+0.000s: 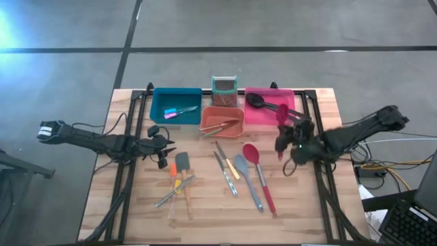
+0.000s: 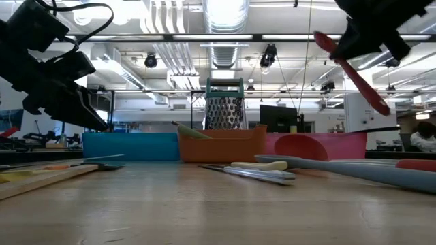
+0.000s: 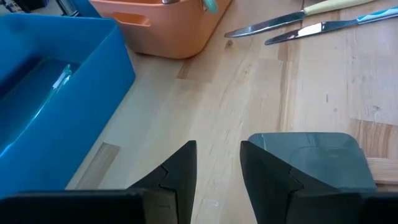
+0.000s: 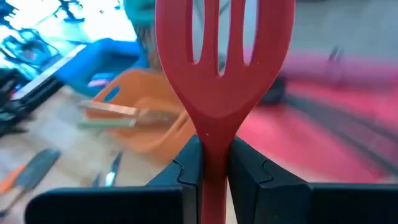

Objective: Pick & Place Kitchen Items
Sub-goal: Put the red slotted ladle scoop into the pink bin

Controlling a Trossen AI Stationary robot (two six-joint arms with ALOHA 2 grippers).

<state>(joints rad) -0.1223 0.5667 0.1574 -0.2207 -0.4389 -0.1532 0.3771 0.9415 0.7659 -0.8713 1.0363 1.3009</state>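
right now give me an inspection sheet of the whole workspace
surface: wooden table, utensils spread mid-table.
job's things: red slotted spatula held up near the pink bin; black spoon in it; red spoon, grey spatula and knives loose on the wood.
clutter: blue bin, orange bin, grater at the back.
grippers: right tool shut on the spatula handle; left tool open, low beside the grey spatula.
cables: bundle off the table's right edge.
surroundings: a person's arm far right in the low view.
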